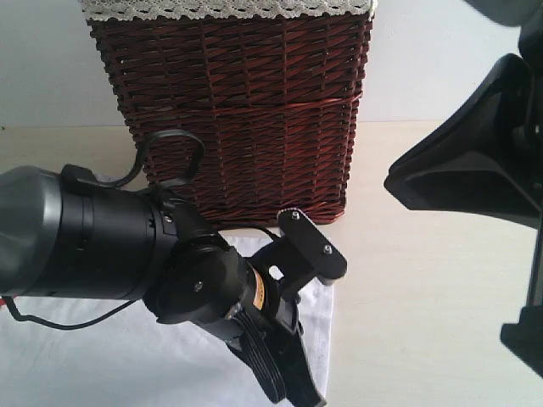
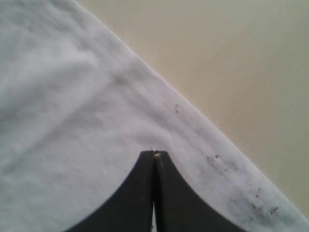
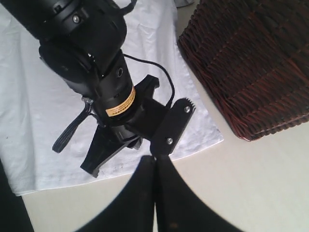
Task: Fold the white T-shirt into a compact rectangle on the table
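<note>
Plainly, the white T-shirt (image 1: 93, 360) lies spread flat on the table (image 1: 424, 288), in front of the brown wicker basket (image 1: 246, 110), with one corner near the basket's foot; the basket's top edge carries a white lace-trimmed liner (image 1: 229, 8); the left arm (image 1: 85, 229) reaches across the shirt, and the left gripper (image 2: 154, 154) points down at the cloth just inside a stitched hem, where small dark specks mark the fabric; its jaws are pressed together with the tips a little above the cloth, though whether any fabric is nipped between them cannot be told; bare table shows beyond the hem; the right gripper (image 3: 155, 159) hangs above the shirt's edge, looking down on the left arm, its jaws likewise closed and holding nothing; the right arm (image 1: 475, 161) stands apart at the right of the exterior view.
</note>
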You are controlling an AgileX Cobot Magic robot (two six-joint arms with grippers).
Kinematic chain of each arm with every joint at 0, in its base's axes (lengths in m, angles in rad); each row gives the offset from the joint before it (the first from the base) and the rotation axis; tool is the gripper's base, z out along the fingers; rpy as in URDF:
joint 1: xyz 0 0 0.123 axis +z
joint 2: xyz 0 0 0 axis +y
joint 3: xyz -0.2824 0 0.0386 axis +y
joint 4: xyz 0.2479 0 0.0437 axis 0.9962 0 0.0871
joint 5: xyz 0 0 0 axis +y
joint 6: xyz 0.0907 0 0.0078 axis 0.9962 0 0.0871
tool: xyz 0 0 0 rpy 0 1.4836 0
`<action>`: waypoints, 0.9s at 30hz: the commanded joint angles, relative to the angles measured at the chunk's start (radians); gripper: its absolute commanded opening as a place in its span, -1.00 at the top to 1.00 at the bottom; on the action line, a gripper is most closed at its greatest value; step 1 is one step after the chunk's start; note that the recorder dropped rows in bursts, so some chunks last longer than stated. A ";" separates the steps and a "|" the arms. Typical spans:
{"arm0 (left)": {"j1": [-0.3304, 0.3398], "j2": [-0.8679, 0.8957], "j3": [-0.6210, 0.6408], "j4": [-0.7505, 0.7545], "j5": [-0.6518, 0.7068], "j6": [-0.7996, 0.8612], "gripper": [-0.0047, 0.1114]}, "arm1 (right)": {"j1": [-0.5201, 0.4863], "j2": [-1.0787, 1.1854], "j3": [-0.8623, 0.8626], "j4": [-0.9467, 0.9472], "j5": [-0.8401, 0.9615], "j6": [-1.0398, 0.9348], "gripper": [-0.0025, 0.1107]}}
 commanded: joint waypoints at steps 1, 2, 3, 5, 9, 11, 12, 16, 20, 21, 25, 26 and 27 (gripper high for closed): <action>-0.031 0.046 0.008 -0.008 0.054 0.025 0.92 | -0.003 -0.001 0.002 0.008 -0.001 0.000 0.96; -0.033 0.055 0.008 -0.008 0.064 0.033 0.92 | -0.003 -0.001 0.002 0.008 -0.001 0.000 0.96; -0.035 0.064 0.008 -0.008 0.072 0.034 0.92 | -0.003 -0.001 0.002 0.008 -0.001 0.000 0.96; -0.035 0.071 0.008 -0.008 0.072 0.034 0.92 | -0.003 -0.001 0.002 0.008 -0.001 0.000 0.96; -0.026 0.089 0.008 -0.008 0.005 0.034 0.92 | -0.003 -0.001 0.002 0.008 -0.001 0.000 0.96; -0.019 0.101 0.008 -0.008 -0.031 0.035 0.92 | -0.003 -0.001 0.002 0.010 -0.001 0.000 0.96; -0.012 0.109 0.008 -0.008 -0.051 0.035 0.92 | -0.003 -0.001 0.002 0.010 -0.001 0.000 0.96; 0.009 0.132 0.008 -0.008 -0.116 0.025 0.92 | -0.003 -0.001 0.002 0.012 -0.003 0.000 0.96; 0.024 0.127 0.008 -0.020 -0.121 0.013 0.92 | -0.003 -0.001 0.002 0.012 -0.003 0.000 0.96; 0.026 0.123 0.008 -0.020 -0.112 0.010 0.92 | -0.003 -0.001 0.002 0.012 -0.003 0.000 0.96; 0.029 0.082 0.008 -0.021 -0.082 0.007 0.92 | -0.003 -0.001 0.002 0.012 -0.005 0.000 0.96; 0.029 0.064 0.008 -0.021 -0.077 0.007 0.92 | -0.003 -0.001 0.002 0.012 -0.005 0.000 0.96; 0.026 0.042 0.008 -0.022 -0.072 0.007 0.92 | -0.003 -0.001 0.002 0.012 -0.005 0.000 0.96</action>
